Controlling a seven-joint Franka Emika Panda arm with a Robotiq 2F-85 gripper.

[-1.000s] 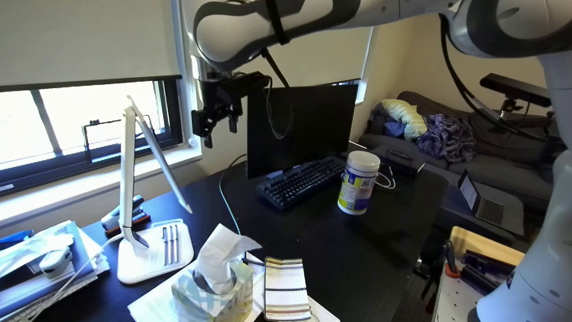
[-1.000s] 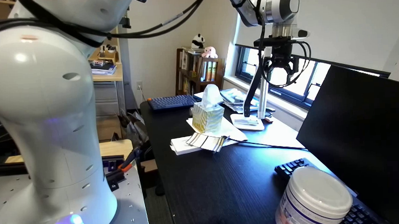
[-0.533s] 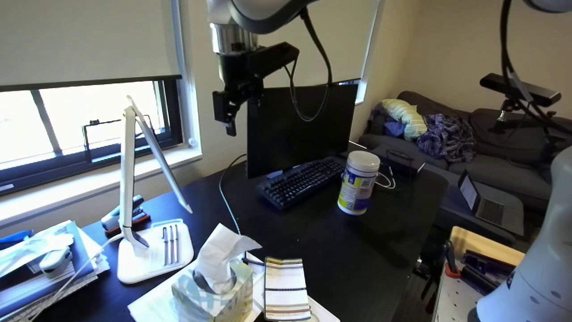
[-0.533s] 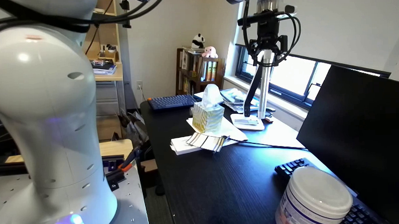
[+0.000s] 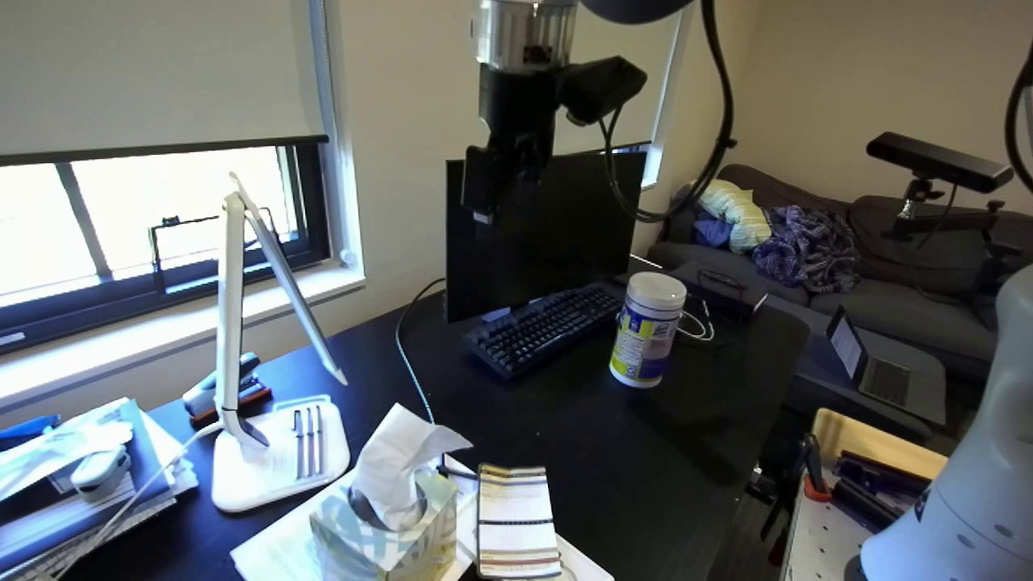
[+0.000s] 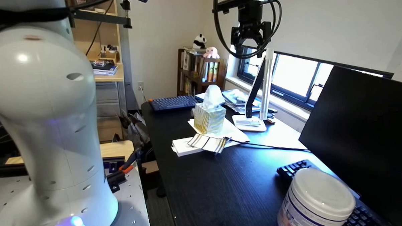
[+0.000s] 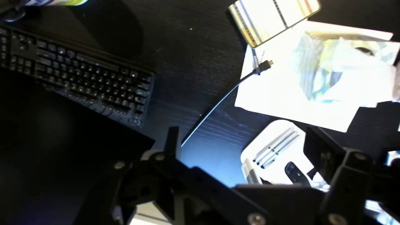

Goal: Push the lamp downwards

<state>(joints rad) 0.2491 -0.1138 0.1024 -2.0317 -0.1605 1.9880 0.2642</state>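
The white lamp (image 5: 230, 323) stands upright on the desk in an exterior view. Its hinged light bar (image 5: 294, 290) slants down from the stem's top, its free end above the desk. It also shows in an exterior view (image 6: 266, 87), and its base (image 7: 278, 140) with pens on it shows in the wrist view. My gripper (image 5: 504, 198) hangs in front of the monitor, apart from the lamp. It also shows in an exterior view (image 6: 250, 51), at the height of the lamp's top. In the wrist view my gripper (image 7: 242, 137) has its fingers wide apart with nothing held. The lamp's top is hidden there.
A tissue box (image 5: 420, 541) stands near the lamp's base. A wipes canister (image 5: 646, 339), a black keyboard (image 5: 549, 323) and a monitor (image 5: 541, 242) are farther along the desk. A striped pad (image 5: 516, 516) and a cable (image 7: 218, 101) lie on the desk.
My gripper has moved right in an exterior view, away from the lamp and nearer that camera; in an exterior view it has moved left and up. The lamp has not moved.
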